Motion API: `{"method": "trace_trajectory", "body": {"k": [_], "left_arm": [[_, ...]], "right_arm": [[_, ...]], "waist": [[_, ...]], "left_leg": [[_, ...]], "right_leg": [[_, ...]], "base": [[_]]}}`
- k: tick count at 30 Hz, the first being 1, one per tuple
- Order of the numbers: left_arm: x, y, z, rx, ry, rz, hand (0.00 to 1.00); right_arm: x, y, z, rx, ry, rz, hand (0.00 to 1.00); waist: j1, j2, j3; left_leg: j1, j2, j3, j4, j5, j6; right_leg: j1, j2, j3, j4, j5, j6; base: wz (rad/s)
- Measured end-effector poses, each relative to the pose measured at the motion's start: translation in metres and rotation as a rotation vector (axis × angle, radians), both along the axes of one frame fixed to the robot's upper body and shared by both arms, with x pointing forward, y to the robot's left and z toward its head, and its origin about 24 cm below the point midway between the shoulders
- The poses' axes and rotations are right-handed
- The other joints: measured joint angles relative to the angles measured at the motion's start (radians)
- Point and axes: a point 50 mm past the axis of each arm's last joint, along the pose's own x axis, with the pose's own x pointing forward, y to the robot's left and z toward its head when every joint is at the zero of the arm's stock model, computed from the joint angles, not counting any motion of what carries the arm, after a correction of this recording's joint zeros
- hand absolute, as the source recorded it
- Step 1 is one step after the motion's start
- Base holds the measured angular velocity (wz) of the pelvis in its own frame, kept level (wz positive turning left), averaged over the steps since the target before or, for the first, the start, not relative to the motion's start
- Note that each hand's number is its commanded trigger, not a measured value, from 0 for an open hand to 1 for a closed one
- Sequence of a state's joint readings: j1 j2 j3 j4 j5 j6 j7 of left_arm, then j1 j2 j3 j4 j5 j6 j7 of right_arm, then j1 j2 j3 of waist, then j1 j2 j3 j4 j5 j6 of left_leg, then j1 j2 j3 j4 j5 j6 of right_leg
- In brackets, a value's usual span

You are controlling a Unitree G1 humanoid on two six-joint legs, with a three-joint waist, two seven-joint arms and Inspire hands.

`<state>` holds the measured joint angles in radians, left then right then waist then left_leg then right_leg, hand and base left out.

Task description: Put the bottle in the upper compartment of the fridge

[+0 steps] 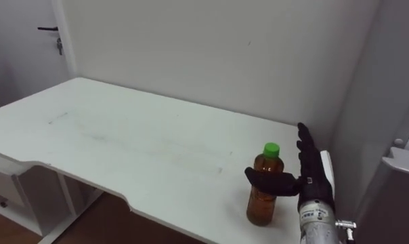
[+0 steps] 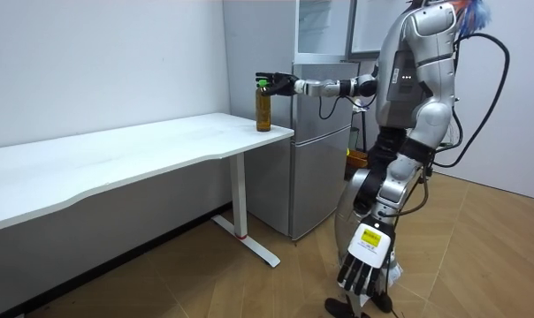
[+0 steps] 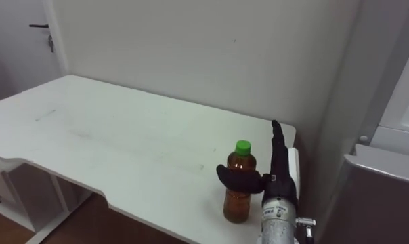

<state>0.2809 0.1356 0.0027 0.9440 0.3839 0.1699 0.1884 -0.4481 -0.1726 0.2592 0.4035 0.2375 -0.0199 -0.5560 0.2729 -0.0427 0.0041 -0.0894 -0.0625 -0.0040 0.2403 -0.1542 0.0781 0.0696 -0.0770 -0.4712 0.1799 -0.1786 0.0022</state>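
Grasping is only being set up, so the task is sitting at its first step. Nearest the head camera, the robot's black right hand (image 1: 313, 181) is standing unclenched just right of the brown plastic bottle with a green cap (image 1: 262, 203). Its fingers (image 1: 306, 146) are pointing forward, roughly level, and its thumb is lying across the bottle's front, seemingly not closing yet.

The bottle is standing upright on the white rectangular table (image 1: 123, 149), which is stretching away to the bottle's left. A pale wall (image 1: 225, 54) is rising behind the bottle.

The left hand (image 2: 366, 265) is hanging relaxed, low and well apart from the bottle. Just right of the bottle, the silver-grey fridge (image 2: 320, 159) is waiting; whether its upper door is open cannot be told.

Gripping, lifting, carrying and placing are all remaining.
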Motion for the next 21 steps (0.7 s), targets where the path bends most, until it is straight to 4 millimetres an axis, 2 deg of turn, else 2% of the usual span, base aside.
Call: {"method": "trace_trajectory", "body": {"k": [6,10,12,14,21], "left_arm": [[0.000,-0.004,-0.002,-0.015,0.006,-0.002,0.00],[0.000,-0.004,-0.002,-0.022,0.003,0.019,0.00],[0.001,-0.005,-0.002,-0.035,-0.007,0.043,0.00],[0.001,-0.006,-0.003,-0.042,-0.012,0.051,0.00],[0.010,-0.013,-0.004,-0.061,-0.021,0.003,0.00]], "right_arm": [[0.000,-0.007,-0.014,0.053,0.070,-0.027,0.00],[0.000,-0.008,-0.017,0.050,0.083,-0.025,0.00],[0.000,-0.009,-0.021,0.046,0.101,-0.030,0.00],[-0.001,-0.010,-0.024,0.045,0.114,-0.028,0.00],[-0.002,-0.014,-0.039,0.037,0.183,-0.021,0.00]], "waist": [[-0.004,0.000,0.0016],[-0.003,0.001,0.0037],[-0.004,0.006,0.0086],[0.001,0.008,0.0100],[0.007,0.007,0.0113]], "left_leg": [[-0.029,-0.002,0.000,0.002,0.010,0.005],[-0.042,-0.004,0.000,0.005,0.012,0.007],[-0.048,-0.004,-0.001,0.015,0.012,0.007],[-0.058,-0.004,-0.002,0.019,0.012,0.008],[-0.086,-0.004,-0.002,0.024,0.014,0.010]], "right_leg": [[-0.037,-0.008,-0.003,0.023,0.000,0.000],[-0.052,-0.011,-0.003,0.026,0.000,0.000],[-0.053,-0.011,-0.010,0.026,0.000,0.000],[-0.057,-0.011,-0.013,0.026,0.000,0.000],[-0.092,-0.018,-0.026,0.045,0.000,-0.001]], "base": [[0.00],[0.00],[0.02],[0.02],[0.00]]}}
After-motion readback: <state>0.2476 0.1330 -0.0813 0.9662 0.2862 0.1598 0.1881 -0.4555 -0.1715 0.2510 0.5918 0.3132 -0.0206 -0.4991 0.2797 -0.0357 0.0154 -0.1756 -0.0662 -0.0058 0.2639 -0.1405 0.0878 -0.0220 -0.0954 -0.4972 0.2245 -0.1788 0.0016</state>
